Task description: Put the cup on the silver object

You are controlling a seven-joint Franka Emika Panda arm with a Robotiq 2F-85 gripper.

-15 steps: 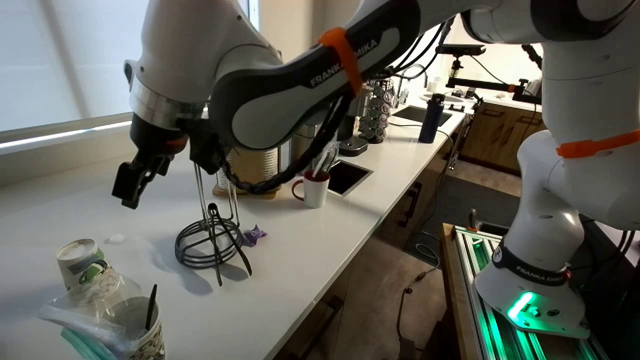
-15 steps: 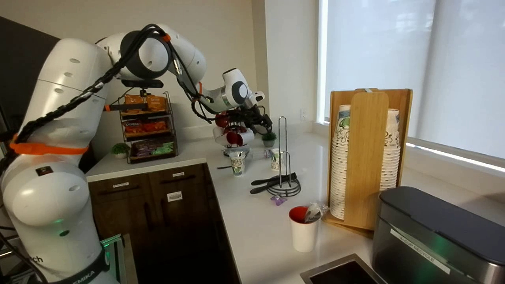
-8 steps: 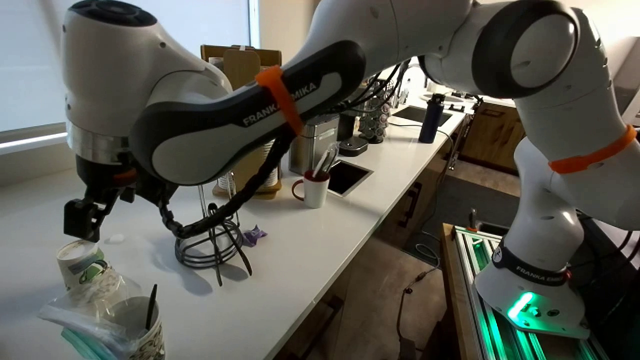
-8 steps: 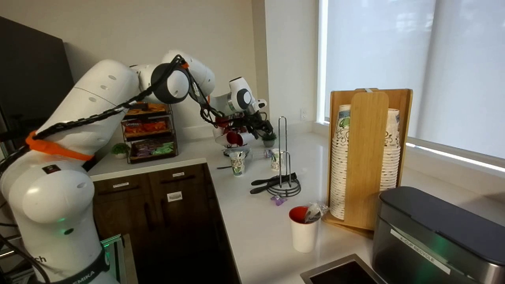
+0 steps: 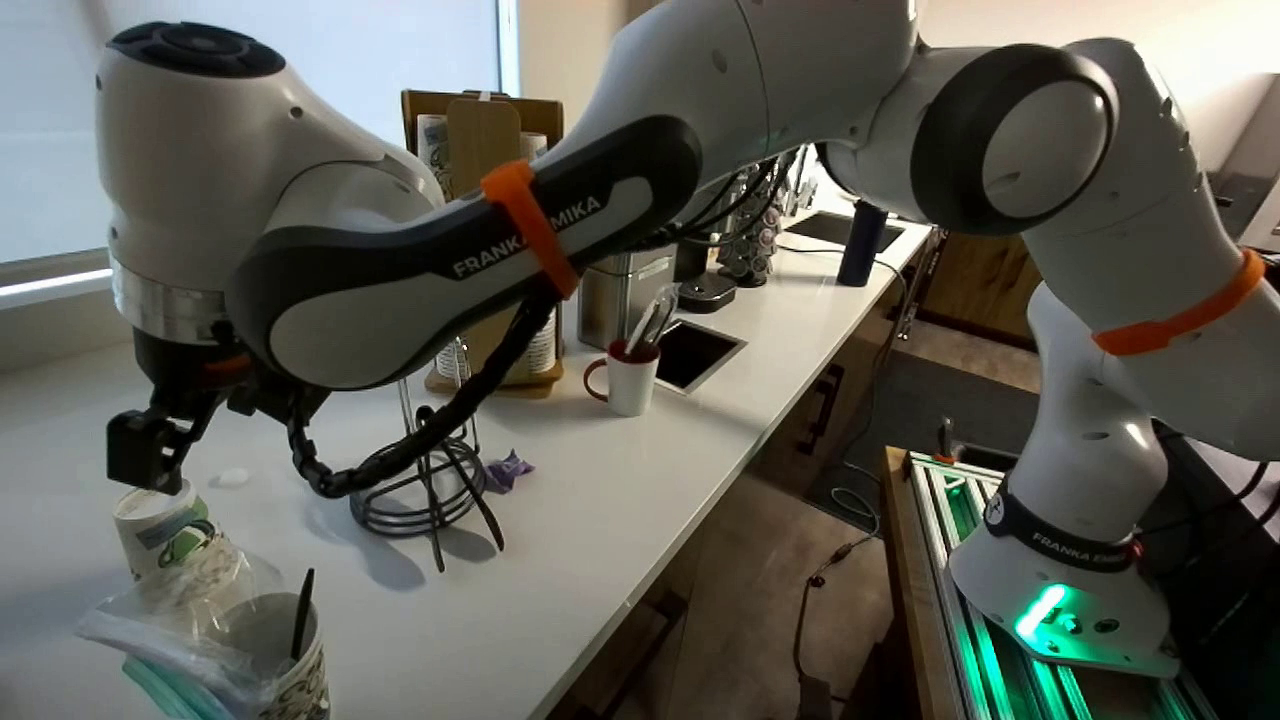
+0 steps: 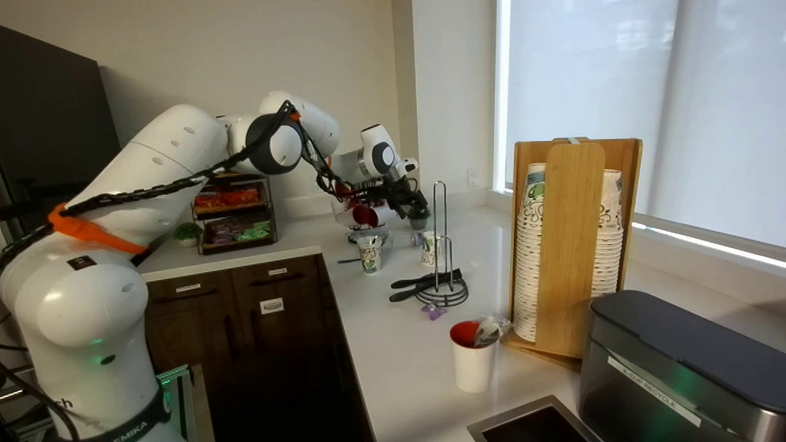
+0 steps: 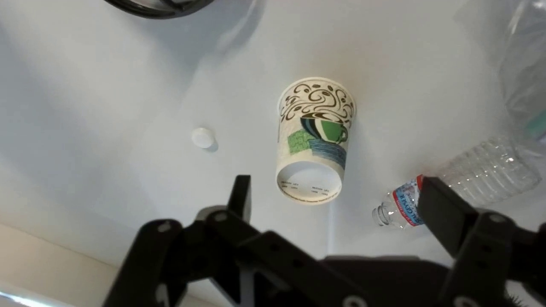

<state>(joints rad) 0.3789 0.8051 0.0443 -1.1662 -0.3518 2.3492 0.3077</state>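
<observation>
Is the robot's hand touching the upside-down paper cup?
Apart: the wrist view shows white countertop between the paper cup and the open hand.

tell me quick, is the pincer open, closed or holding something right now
Pincer: open, holding nothing; the upside-down paper cup is not gripped.

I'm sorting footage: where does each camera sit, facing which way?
Wrist view: over the counter, facing down at the cup; open gripper shows.
Exterior view: near the stick-holding cup, facing the navy bottle; arm, base, gripper show.
Exterior view: near the recycle bin, facing the snack rack; arm, gripper show.
Both exterior views share the silver object and mug.
</observation>
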